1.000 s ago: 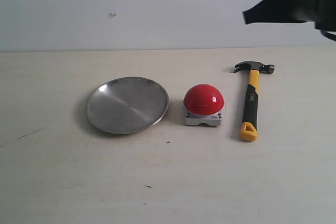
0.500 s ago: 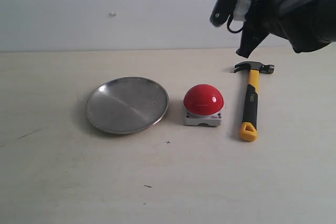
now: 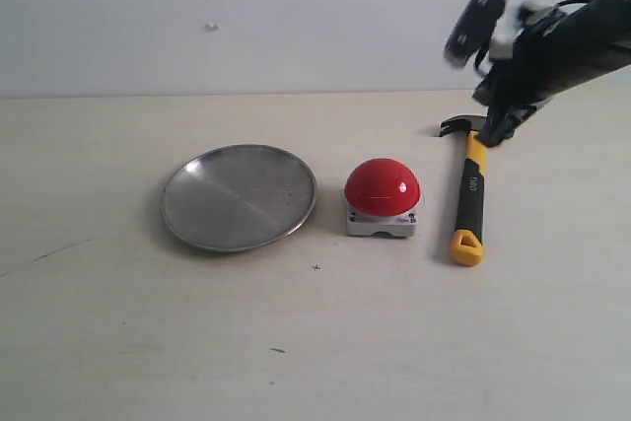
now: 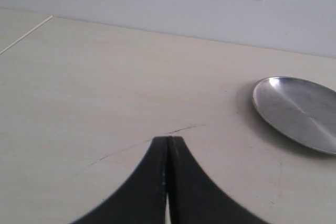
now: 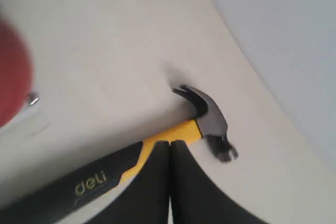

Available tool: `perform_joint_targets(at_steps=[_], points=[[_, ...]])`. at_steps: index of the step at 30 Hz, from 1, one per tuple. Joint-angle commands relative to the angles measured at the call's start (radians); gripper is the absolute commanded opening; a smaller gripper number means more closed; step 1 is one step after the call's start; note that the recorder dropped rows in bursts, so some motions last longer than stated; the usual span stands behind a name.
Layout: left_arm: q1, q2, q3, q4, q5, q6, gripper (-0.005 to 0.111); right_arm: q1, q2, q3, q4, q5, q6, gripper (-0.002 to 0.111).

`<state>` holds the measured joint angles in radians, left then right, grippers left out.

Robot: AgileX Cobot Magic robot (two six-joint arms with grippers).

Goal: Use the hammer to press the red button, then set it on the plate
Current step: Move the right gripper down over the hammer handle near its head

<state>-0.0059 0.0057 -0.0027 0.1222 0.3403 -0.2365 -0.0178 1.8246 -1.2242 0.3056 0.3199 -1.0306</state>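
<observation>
Over the hammer's head, exterior view: the right gripper (image 3: 496, 131) has come down from the upper right corner within the last second. Its tips now hang well above the place where the head and handle of the hammer (image 3: 471, 189) meet.
Row on the table, exterior view: nothing else has moved. The plate (image 3: 239, 197) lies on the left, the red button (image 3: 382, 187) just beside it in the middle, and the hammer apart on the right, flat on the table (image 3: 148, 342) with its yellow loop toward the camera.
Meaning for the task: only the approach is under way. The hammer is not yet taken and the button is probably not yet pressed.
Left wrist view: the left gripper (image 4: 168, 145) has its two fingers pressed together with nothing between them. It is over bare table, with the plate (image 4: 296, 111) off to one side. Neither hammer nor button appears in this view, and the exterior view does not show this gripper at all.
Right wrist view: the right gripper (image 5: 169, 148) is closed too, finger against finger, and holds nothing. The exterior view is too blurred to show this. The hammer (image 5: 207, 116) lies beyond the tips, its yellow neck in line with them. A blurred edge of the red button (image 5: 10, 77) shows at the border.
Next need: the fingers will likely have to open before they can take the handle.
</observation>
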Motion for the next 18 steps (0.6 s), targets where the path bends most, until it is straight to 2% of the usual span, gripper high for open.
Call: perform_joint_targets(at_steps=[1, 6, 8, 18], points=[[-0.005, -0.006, 0.003, 0.005, -0.005, 0.001, 0.0, -0.086, 0.023, -0.117, -0.092, 0.118, 0.911, 0.0], [-0.005, -0.006, 0.003, 0.005, -0.005, 0.001, 0.0, -0.088, 0.14, -0.373, -0.327, 0.644, 1.226, 0.0], [-0.005, -0.006, 0.003, 0.005, -0.005, 0.001, 0.0, -0.088, 0.188, -0.462, -0.337, 0.762, 1.281, 0.0], [-0.005, -0.006, 0.003, 0.005, -0.005, 0.001, 0.0, -0.088, 0.419, -0.705, -0.227, 0.789, 1.286, 0.0]])
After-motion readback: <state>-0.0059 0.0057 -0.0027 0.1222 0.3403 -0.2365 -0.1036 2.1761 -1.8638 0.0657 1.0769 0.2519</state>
